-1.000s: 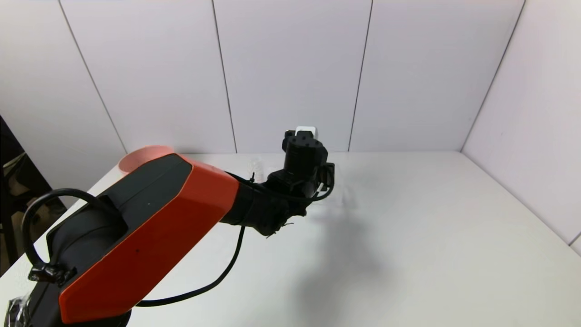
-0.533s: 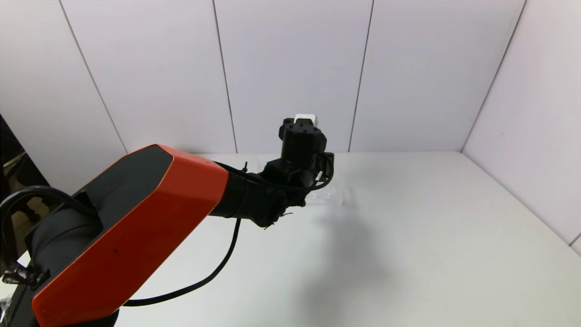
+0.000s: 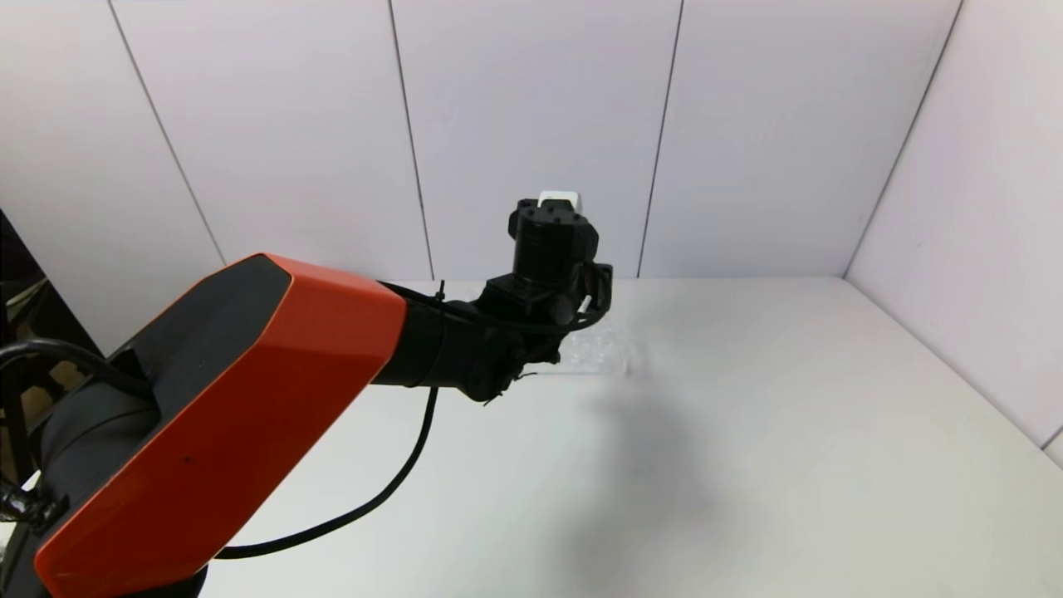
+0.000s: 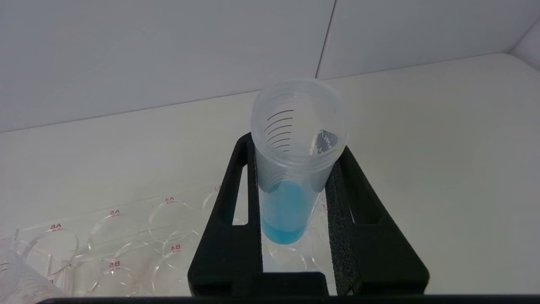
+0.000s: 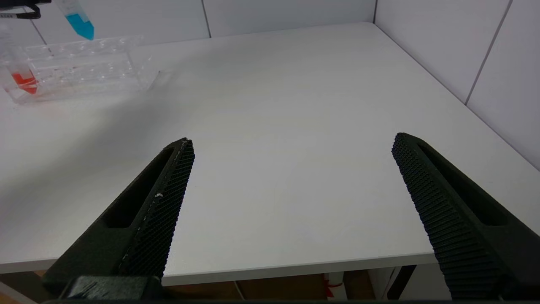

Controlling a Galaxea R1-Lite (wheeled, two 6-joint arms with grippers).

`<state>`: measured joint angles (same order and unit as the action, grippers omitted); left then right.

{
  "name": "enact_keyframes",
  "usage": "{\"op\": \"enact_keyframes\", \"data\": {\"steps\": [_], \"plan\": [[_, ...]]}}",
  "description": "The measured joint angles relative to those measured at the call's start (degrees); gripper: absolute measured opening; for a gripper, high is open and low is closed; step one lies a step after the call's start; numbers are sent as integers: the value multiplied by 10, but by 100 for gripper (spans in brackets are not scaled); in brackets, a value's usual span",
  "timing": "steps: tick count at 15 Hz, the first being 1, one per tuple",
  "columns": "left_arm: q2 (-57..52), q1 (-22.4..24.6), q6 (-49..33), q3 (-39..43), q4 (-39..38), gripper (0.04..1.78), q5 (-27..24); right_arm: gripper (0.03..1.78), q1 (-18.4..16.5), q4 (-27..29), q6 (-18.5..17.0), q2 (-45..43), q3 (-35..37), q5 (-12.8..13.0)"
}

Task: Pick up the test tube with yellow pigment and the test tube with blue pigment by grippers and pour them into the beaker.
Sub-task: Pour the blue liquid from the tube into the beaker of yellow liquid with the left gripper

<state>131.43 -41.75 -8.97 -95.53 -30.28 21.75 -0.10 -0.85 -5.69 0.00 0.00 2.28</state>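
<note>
- The left claw (image 4: 291, 169) is closed on the test tube with blue pigment (image 4: 291, 185), one black finger (image 4: 228, 228) pressed to each side of its clear wall.
- That tube stands nearly upright in the grip, open mouth toward the wrist camera, with the blue liquid pooled at its pointed bottom.
- It is held in the air above the clear tube rack (image 4: 126, 245), clear of the rack's holes (the holes carry small red labels such as A4, A5 and A6).
- In the head view the left arm (image 3: 249, 399), orange and black, reaches from the desk's near left corner toward the back edge, with its wrist raised above the rack (image 3: 602, 353).
- The rack sits on the white desk (image 3: 789, 432) close to the back edge, about midway along it.
- A tube with red liquid (image 5: 25, 82) stands in one end of the rack (image 5: 84, 71), and the blue tube (image 5: 80, 19) hangs above the rack.
- The right claw (image 5: 291, 185) hangs over the desk's near edge toward the right side, fingers spread wide with nothing between them.
- The yellow tube and the beaker cannot be made out in any view.
</note>
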Motion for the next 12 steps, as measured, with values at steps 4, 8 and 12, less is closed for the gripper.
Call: {"op": "enact_keyframes", "data": {"steps": [4,8,12], "plan": [[-29,2,8,9,8,45,14,171,0,0,0,0,0,0],[-90,21,15,52,16,45,19,171,0,0,0,0,0,0],[-173,82,17,134,15,45,15,171,0,0,0,0,0,0]]}}
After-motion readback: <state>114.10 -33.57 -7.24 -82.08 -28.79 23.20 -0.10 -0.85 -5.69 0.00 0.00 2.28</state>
